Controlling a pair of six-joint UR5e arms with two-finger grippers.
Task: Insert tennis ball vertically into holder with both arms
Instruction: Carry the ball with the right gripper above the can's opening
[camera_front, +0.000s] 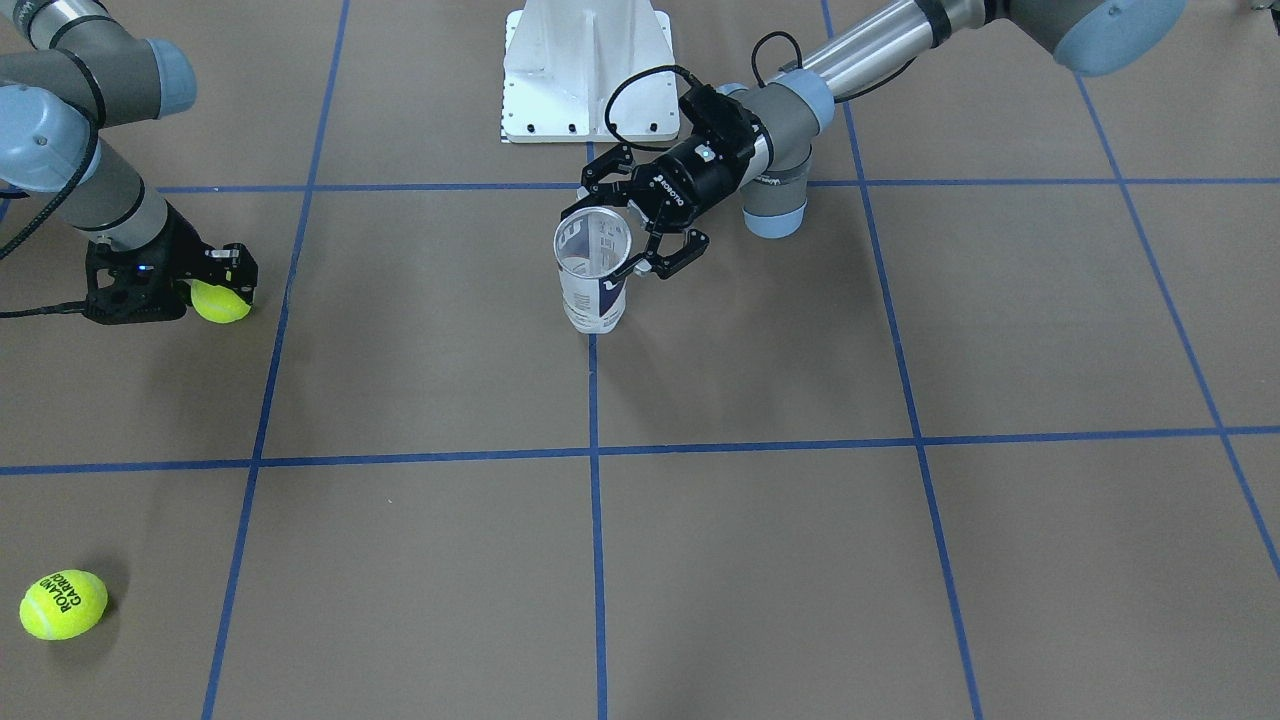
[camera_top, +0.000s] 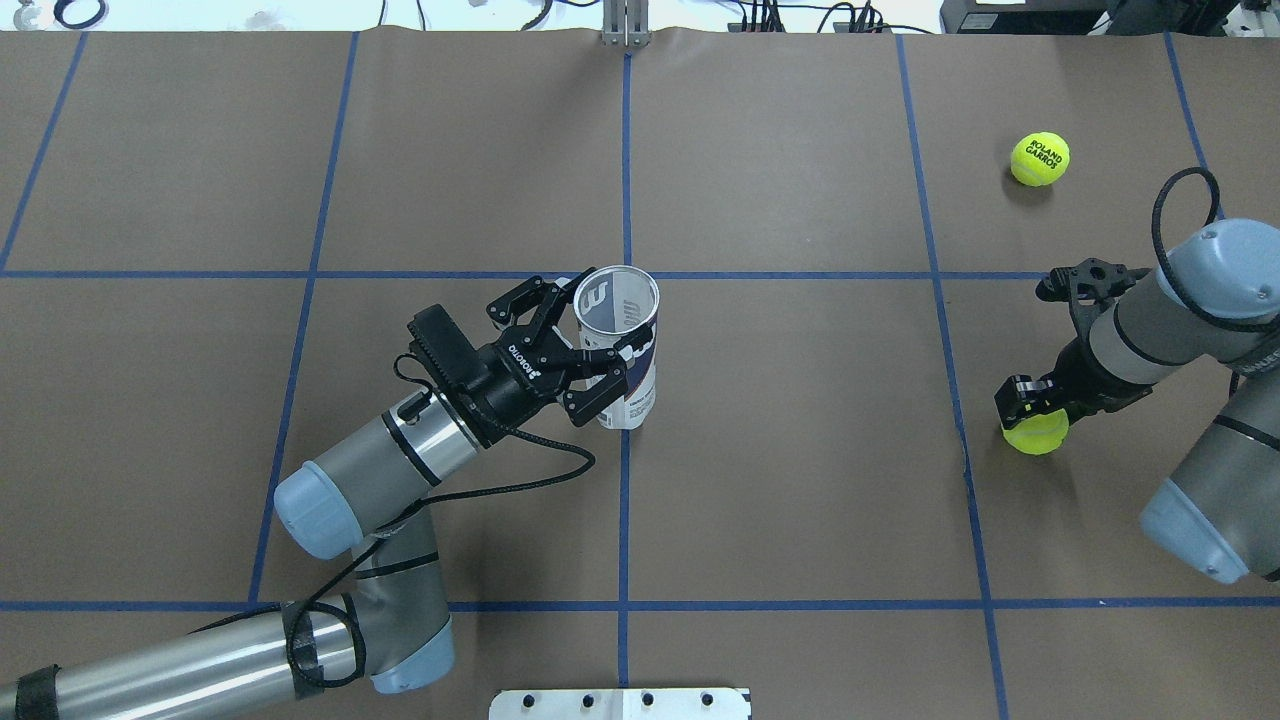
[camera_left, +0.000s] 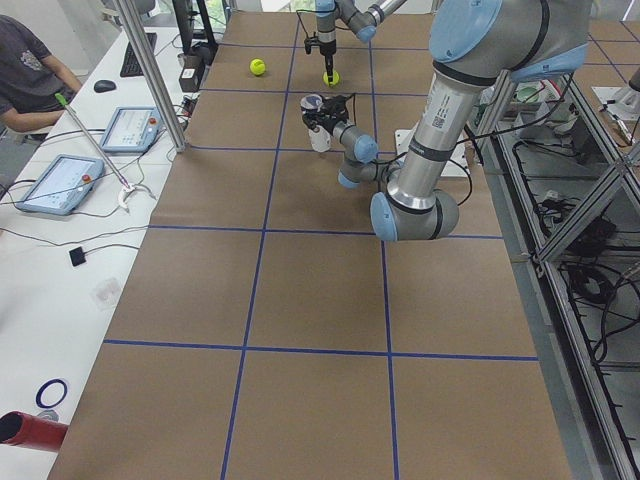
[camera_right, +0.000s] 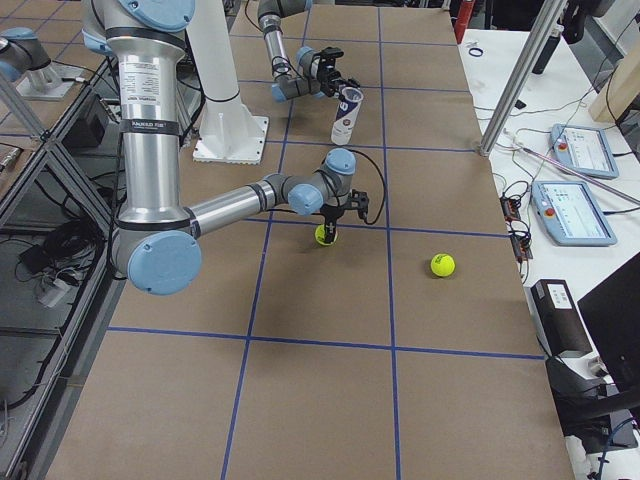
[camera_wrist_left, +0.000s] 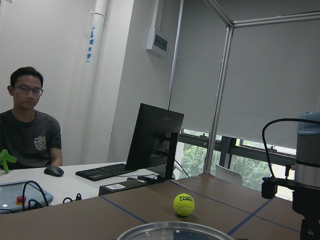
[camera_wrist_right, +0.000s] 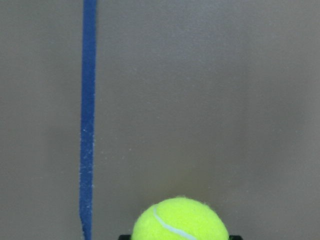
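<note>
The holder (camera_top: 628, 370), a clear tube with a white and navy label and a silver rim, is held upright just above the table's middle and also shows in the front view (camera_front: 595, 285). My left gripper (camera_top: 600, 325) reaches it from the side near the rim, jaws wide, pads against both sides of it (camera_front: 615, 232). My right gripper (camera_top: 1035, 418) points down and is shut on a yellow tennis ball (camera_top: 1037, 435) at table level, far to the right (camera_front: 220, 302). The right wrist view shows that ball (camera_wrist_right: 180, 220) low between the fingers.
A second tennis ball (camera_top: 1040, 159) marked Roland Garros lies loose beyond the right gripper (camera_front: 63, 604). The white base pedestal (camera_front: 587, 70) stands behind the holder. An operator (camera_wrist_left: 30, 125) sits at a side desk with tablets (camera_left: 60, 183). Blue tape lines grid the brown table.
</note>
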